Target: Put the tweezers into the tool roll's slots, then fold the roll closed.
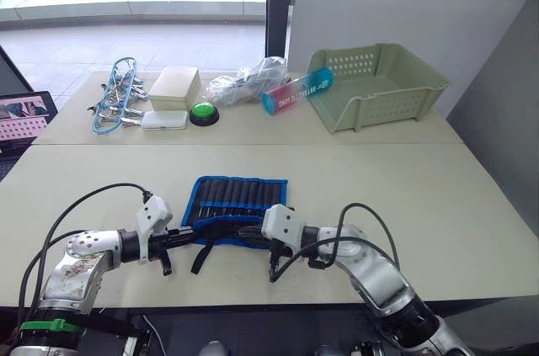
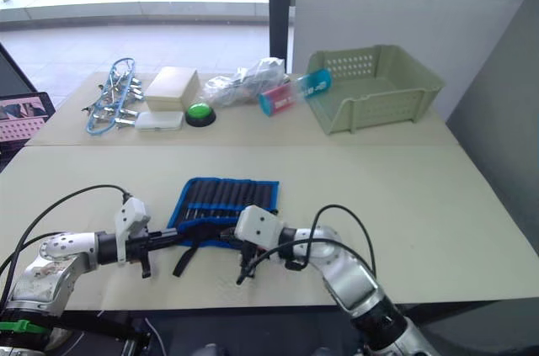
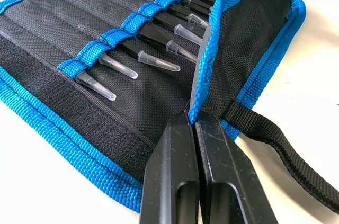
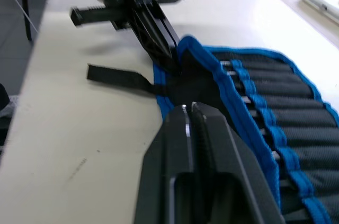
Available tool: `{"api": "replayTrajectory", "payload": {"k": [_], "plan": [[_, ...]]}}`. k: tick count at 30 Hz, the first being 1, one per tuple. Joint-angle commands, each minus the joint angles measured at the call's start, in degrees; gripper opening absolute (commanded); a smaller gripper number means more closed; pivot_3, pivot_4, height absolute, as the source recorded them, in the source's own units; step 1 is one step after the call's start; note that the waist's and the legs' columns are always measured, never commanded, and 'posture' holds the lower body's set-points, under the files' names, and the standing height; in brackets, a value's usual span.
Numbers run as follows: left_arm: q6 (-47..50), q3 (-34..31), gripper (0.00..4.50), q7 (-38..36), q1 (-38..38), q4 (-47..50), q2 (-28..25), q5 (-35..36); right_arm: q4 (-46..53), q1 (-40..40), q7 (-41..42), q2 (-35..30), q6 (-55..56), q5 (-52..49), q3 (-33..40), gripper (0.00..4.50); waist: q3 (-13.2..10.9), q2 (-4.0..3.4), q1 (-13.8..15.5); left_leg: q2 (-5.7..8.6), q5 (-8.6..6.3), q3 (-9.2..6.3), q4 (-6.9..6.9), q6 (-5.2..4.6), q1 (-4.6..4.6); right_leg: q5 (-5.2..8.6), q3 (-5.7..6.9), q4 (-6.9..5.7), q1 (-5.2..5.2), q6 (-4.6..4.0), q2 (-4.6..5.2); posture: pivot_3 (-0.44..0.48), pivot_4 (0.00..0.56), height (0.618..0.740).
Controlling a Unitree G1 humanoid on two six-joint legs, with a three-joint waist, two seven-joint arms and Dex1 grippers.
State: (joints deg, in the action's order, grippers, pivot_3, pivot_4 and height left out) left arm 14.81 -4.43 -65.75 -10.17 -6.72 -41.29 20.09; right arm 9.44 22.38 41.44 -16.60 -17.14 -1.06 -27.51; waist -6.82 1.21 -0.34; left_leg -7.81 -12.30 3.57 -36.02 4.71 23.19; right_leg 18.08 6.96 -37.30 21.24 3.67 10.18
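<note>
1. At the near edge of the desk (image 1: 472, 204), the tool roll (image 1: 240, 200) is lying spread out with its slots (image 1: 236, 196) facing up, because the filling stage appears finished and the folding stage is under way.
2. The left gripper (image 3: 193, 121) is pinching the blue-edged near flap of the roll between pressed-together fingers, lifting it upright so that it can be turned over the row of slots.
3. The right gripper (image 4: 186, 108) is sitting at the same near edge, a little further along, with its fingers pressed together; judging from the right wrist view, it is not clamping the flap, as the blue edge runs free past the fingers.
4. The strap (image 3: 286, 147) is trailing loose on the desk toward the robot, left free since closing is not yet due.
5. The left wrist view is showing what the head views cannot: the tweezers (image 3: 153, 61) are seated in the slots with clear caps on their tips, all pointing toward the raised flap.
6. The head views are supplying the setting instead: the green basket (image 1: 379, 82), the silver clips with blue wire (image 1: 116, 95) and a green button (image 1: 203, 112) are standing well apart at the far side.
</note>
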Motion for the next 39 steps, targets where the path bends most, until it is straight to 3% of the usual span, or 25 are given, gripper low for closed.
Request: {"api": "replayTrajectory", "payload": {"k": [1, 4, 14, 21, 24, 27, 31, 34, 39], "plan": [[-0.04, 0.08, 0.00, 1.28, -1.10, 0.04, 0.07, -0.59, -2.55, 1.04, -4.46, 1.77, 0.17, 2.82, 1.06, 0.04, 0.00, 0.00, 0.00, 0.00, 0.00, 0.00, 0.00, 0.00, 0.00, 0.00, 0.00, 0.01, 0.00, 0.00, 0.00, 0.000, 0.150, 0.722], [1.25, 0.06, 0.00, 1.77, -1.03, 0.26, 0.06, -0.47, -3.25, 0.27, -5.82, 2.47, -1.43, 3.54, 1.29, 0.04, 0.00, 0.00, -0.01, 0.00, 0.00, 0.00, 0.00, 0.00, 0.01, 0.00, 0.00, 0.02, 0.00, 0.00, 0.00, 0.000, 0.150, 0.722], [2.44, -8.15, 3.22, 5.07, 1.48, 4.68, 1.03, 6.13, -3.81, -2.61, -10.35, 6.18, -9.05, 4.06, 2.45, 0.00, 0.00, 0.00, -0.71, -0.01, 0.00, -0.01, 0.02, 0.00, -0.05, 0.00, 0.00, -0.10, 0.01, 0.00, 0.00, 0.000, 0.150, 0.722], [4.67, -12.83, 3.22, 9.60, 7.51, 13.82, 1.00, 8.46, -3.72, -3.55, -11.45, 6.39, -9.92, 4.28, 3.44, 0.00, 0.00, 0.00, -0.46, -0.01, 0.00, -0.03, 0.01, 0.00, -0.05, 0.00, -0.01, -0.14, 0.01, 0.00, 0.00, 0.000, 0.150, 0.722], [7.83, -13.76, 2.46, 9.56, 11.25, 20.82, 2.08, 13.52, -3.90, -3.34, -11.96, 6.97, -10.92, 4.11, 3.76, 0.00, 0.00, 0.00, -0.47, -0.01, 0.00, -0.03, 0.01, 0.00, -0.04, 0.00, -0.01, -0.14, 0.01, 0.00, 0.00, 0.000, 0.150, 0.722], [9.82, -13.36, 1.43, 8.94, 13.24, 24.23, 2.16, 16.30, -3.85, -3.27, -12.07, 7.44, -11.32, 3.86, 4.02, 0.00, 0.00, 0.00, -0.43, -0.02, 0.00, -0.03, -0.02, 0.00, -0.05, 0.00, -0.02, -0.16, 0.00, 0.00, 0.00, 0.000, 0.150, 0.722], [9.83, -5.11, 0.10, 10.02, 13.81, 25.47, 5.00, 13.52, -4.09, -2.90, -12.42, 7.89, -11.46, 4.22, 3.56, 0.00, 0.00, -0.03, -0.39, -0.02, -0.01, -0.05, -0.07, -0.01, -0.07, 0.00, -0.04, -0.24, -0.01, 0.00, 0.01, 0.000, 0.150, 0.722], [2.26, -1.06, 0.03, 16.18, 8.98, 18.80, 10.68, 5.51, -3.97, -3.05, -12.20, 7.93, -11.77, 3.96, 3.55, 0.00, 0.00, -0.04, -0.14, -0.01, -0.01, -0.05, -0.11, -0.02, -0.07, 0.00, -0.05, -0.26, -0.03, -0.01, 0.00, 0.000, 0.150, 0.722], [-3.55, -0.29, 0.03, 19.32, 5.08, 10.46, 14.69, 1.13, -3.77, -3.38, -12.21, 7.54, -11.92, 4.32, 3.34, 0.00, 0.04, 0.01, -0.49, -0.01, 0.00, -0.08, -0.19, 0.00, -0.05, 0.00, -0.03, -0.31, -0.01, -0.02, 0.00, 0.000, 0.150, 0.722]]}}
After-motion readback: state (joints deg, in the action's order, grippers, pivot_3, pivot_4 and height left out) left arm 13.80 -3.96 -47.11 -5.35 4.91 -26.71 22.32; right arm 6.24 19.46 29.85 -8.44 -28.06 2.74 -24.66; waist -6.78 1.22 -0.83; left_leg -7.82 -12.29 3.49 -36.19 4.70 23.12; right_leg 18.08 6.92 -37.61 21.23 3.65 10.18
